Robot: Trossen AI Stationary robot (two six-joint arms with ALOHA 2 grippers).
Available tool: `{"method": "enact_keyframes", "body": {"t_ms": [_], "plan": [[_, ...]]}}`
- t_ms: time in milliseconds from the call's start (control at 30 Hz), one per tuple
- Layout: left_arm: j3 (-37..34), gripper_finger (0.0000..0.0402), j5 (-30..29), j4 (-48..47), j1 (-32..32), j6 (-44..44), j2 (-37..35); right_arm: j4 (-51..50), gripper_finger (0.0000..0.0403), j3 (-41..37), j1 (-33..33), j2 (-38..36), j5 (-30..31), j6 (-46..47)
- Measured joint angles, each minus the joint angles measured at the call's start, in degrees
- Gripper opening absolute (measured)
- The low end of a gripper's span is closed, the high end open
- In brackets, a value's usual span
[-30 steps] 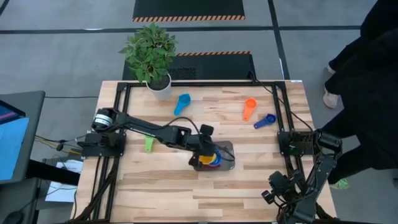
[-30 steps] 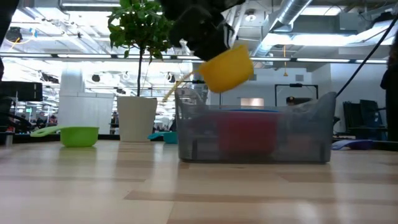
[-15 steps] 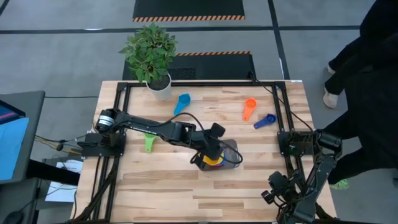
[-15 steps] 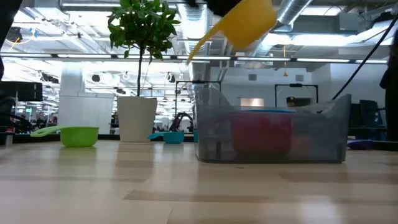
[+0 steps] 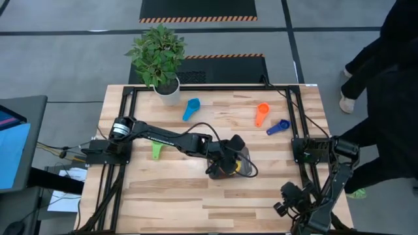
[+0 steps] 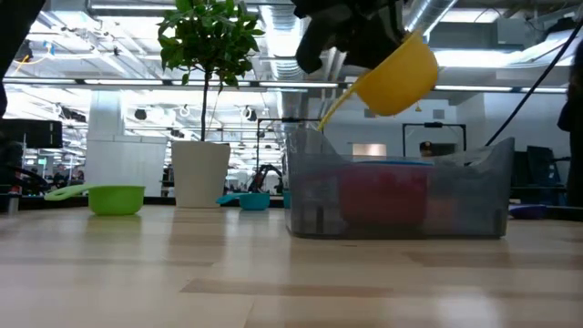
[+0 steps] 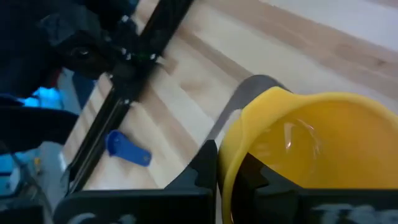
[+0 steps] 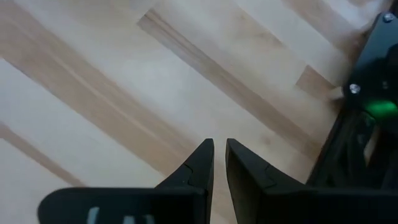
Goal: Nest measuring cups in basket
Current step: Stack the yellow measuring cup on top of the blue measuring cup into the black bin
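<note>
Meanwhile the left end effector (image 6: 364,50) clamps one yellow cup (image 6: 396,75) above the basket (image 6: 398,196); four cups lie loose on the table (image 5: 274,183).

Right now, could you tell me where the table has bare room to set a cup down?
The front strip of the table, below the basket, is bare. Crowded: the middle, where the left gripper holds the yellow cup.

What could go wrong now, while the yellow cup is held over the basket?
1. The left end effector holds the yellow measuring cup tilted above the grey basket; released like this, it may land askew on the red cup instead of nesting.
2. The yellow cup's handle points down near the basket's wall, so lowering could catch the rim and push the light basket.
</note>
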Motion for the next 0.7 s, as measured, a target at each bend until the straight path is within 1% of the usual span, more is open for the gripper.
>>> {"method": "enact_keyframes", "body": {"t_ms": [233, 433, 533, 633, 700], "plan": [[-0.07, 0.0000, 0.63, -2.02, 0.13, -1.34, 0.00, 0.48, 0.0065, 0.00, 0.18, 0.00, -0.14, 0.00], [-0.01, 0.0001, 0.67, -1.61, 0.76, -1.75, 1.00, 0.56, 0.0065, 0.00, 0.16, 0.00, -0.15, 0.00], [0.00, 0.0010, 1.64, -1.30, 1.16, -3.08, 1.83, 0.71, 0.0065, 0.00, 0.16, 0.00, -0.15, 0.00], [-0.11, 0.0018, -0.69, -2.35, 1.23, -3.22, 2.10, 1.08, 0.0065, 0.00, 0.16, 0.00, -0.17, 0.00], [-0.06, 0.0018, -0.81, -2.52, 1.24, -3.20, 2.10, 1.18, 0.0065, 0.00, 0.16, 0.00, -0.17, 0.00]]}}
